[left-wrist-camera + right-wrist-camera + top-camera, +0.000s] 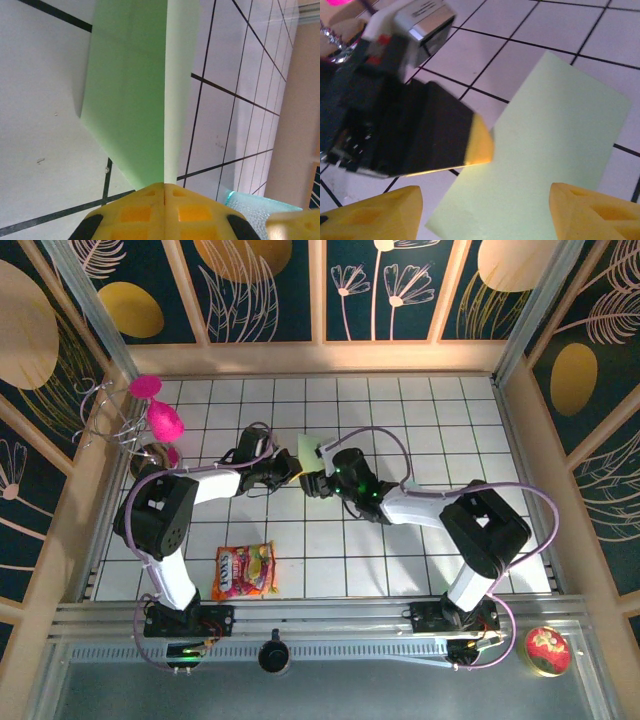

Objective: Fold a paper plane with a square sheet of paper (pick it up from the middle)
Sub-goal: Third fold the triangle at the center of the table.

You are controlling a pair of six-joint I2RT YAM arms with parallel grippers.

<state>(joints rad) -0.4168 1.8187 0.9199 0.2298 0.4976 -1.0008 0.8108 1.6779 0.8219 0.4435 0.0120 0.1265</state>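
Sheet of paper (130, 100), pale mint green and folded along a crease, sits near the middle of the white gridded desk (400, 560), its edge pinched in the fully closed left pincer (164, 192) (yellow tips pressed together). Right pincer (485, 205) hovers just above it, jaws wide apart, holding nothing.

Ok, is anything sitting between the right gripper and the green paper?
Nothing visible does. The right gripper is open over the green paper, with bare sheet between its fingers. The left gripper is shut on the paper's edge, just beside that path.
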